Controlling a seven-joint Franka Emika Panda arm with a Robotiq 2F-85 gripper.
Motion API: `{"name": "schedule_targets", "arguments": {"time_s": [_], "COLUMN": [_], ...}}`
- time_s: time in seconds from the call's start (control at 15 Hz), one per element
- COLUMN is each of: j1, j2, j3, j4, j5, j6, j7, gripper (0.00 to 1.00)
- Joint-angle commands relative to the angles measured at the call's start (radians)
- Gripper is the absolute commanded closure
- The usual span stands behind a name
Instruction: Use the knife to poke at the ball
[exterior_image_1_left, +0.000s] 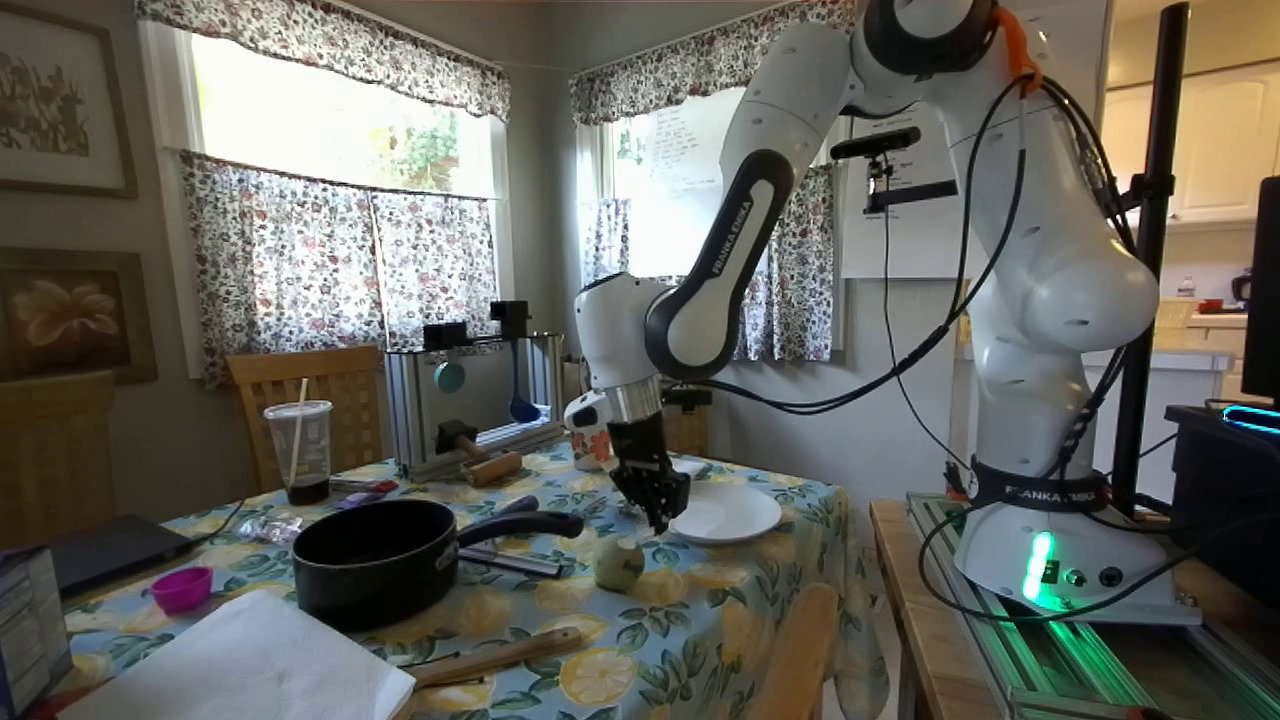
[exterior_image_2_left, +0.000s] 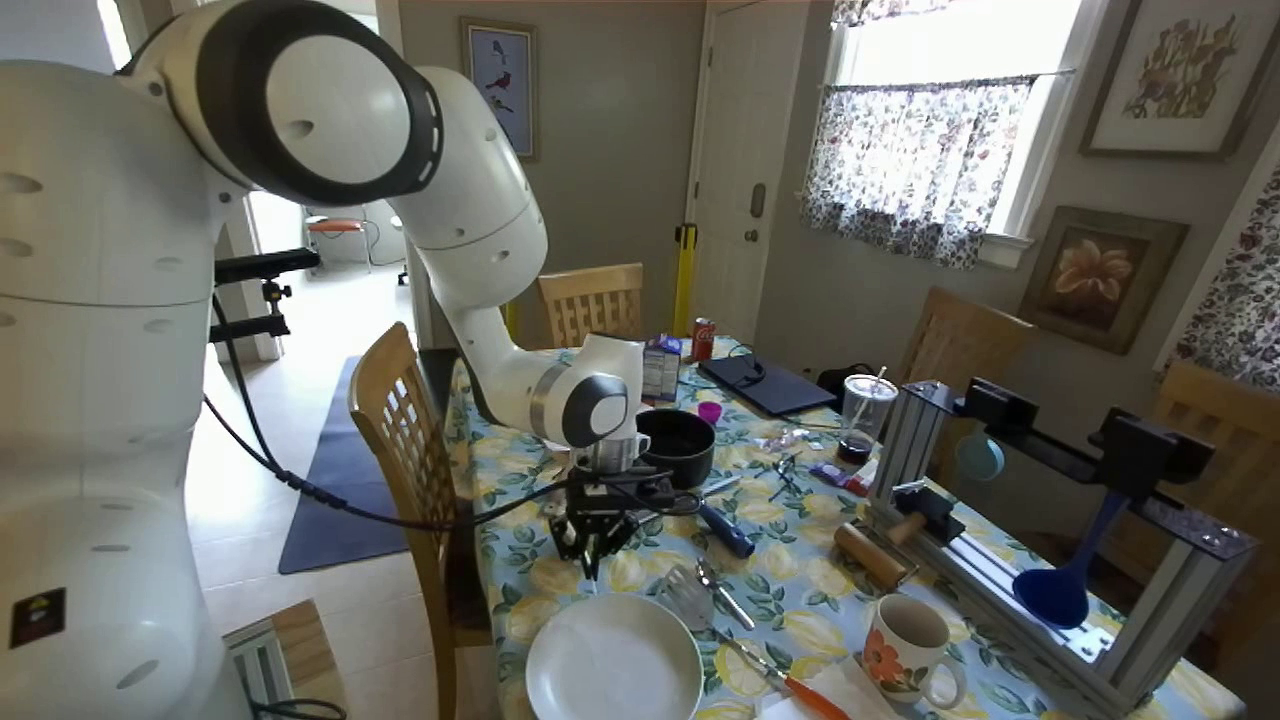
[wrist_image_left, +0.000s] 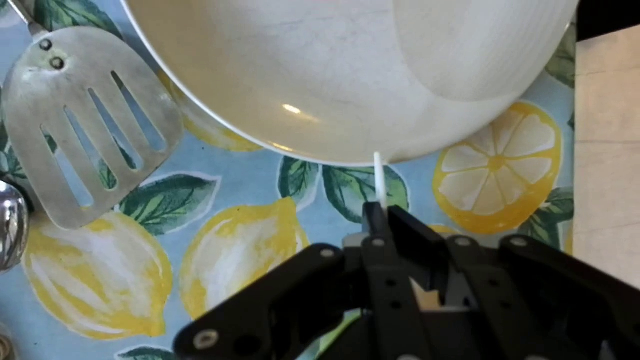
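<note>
My gripper (exterior_image_1_left: 660, 515) points down over the table, and its fingertips are closed on a thin white piece (wrist_image_left: 380, 180), which looks like the knife seen edge-on. The piece sticks out past the fingertips (wrist_image_left: 384, 210) toward the rim of the white plate in the wrist view. The gripper also shows in an exterior view (exterior_image_2_left: 592, 555), with the white tip below it. A pale green round ball (exterior_image_1_left: 618, 563) sits on the tablecloth, below and left of the gripper in that exterior view, apart from it. I cannot make the ball out in the other views.
The white plate (exterior_image_1_left: 728, 512) lies beside the gripper. A black pot (exterior_image_1_left: 375, 565) stands with its handle (exterior_image_1_left: 530, 522) near the ball. A slotted spatula (wrist_image_left: 90, 125), a spoon (exterior_image_2_left: 724, 594) and a flowered mug (exterior_image_2_left: 905, 640) are nearby. A chair back (exterior_image_1_left: 800, 650) stands at the table edge.
</note>
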Motion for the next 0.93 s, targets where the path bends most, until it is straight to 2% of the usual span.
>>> {"name": "schedule_targets", "arguments": {"time_s": [0.0, 0.53, 0.87], "j1": [0.009, 0.0, -0.004], "j2": [-0.027, -0.084, -0.108], "j3": [-0.016, -0.032, -0.037], "j4": [-0.019, -0.043, -0.049], "j5": [-0.059, -0.085, -0.078], "j6": [-0.024, -0.052, -0.159], "j7": [0.052, 0.066, 0.048], "gripper": [0.98, 0.98, 0.98]}}
